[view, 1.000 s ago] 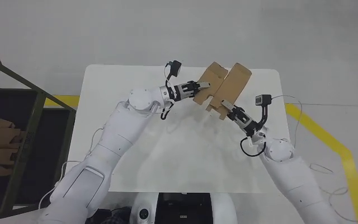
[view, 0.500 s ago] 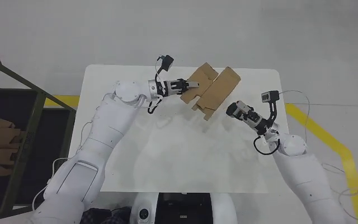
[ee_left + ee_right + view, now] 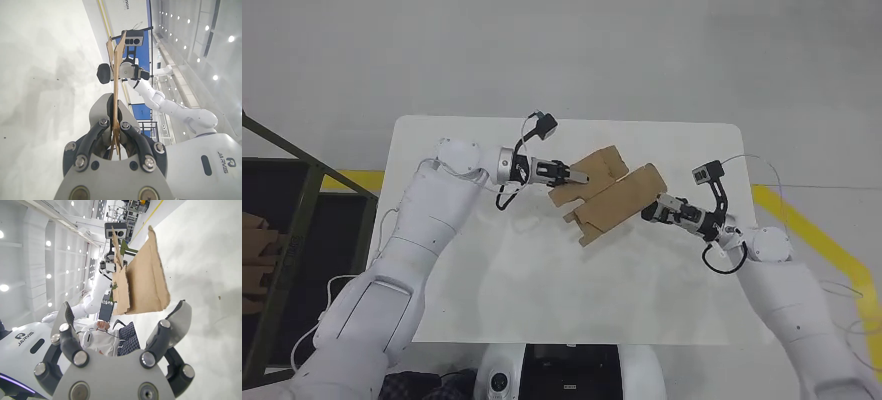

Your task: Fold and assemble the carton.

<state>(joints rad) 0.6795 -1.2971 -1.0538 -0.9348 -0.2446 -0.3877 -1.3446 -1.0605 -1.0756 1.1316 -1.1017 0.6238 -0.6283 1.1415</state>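
Observation:
A flat brown carton (image 3: 607,190), partly unfolded, hangs over the middle of the white table (image 3: 492,290). My left gripper (image 3: 569,176) is shut on its left edge. In the left wrist view the fingers (image 3: 113,111) pinch the carton (image 3: 115,75), which shows edge-on. My right gripper (image 3: 650,211) is at the carton's right edge with its fingers spread. In the right wrist view the carton (image 3: 145,283) hangs just past the open right gripper (image 3: 123,306), and nothing sits between the fingertips.
A dark rack (image 3: 282,250) with more flat cardboard (image 3: 254,262) stands off the table's left side. A yellow floor line (image 3: 817,245) runs at the right. Bare table surface lies in front of the carton.
The right gripper let go of the carton, drew back, then came close to its right edge again. The left gripper carried the carton toward the front and left, laying it flatter.

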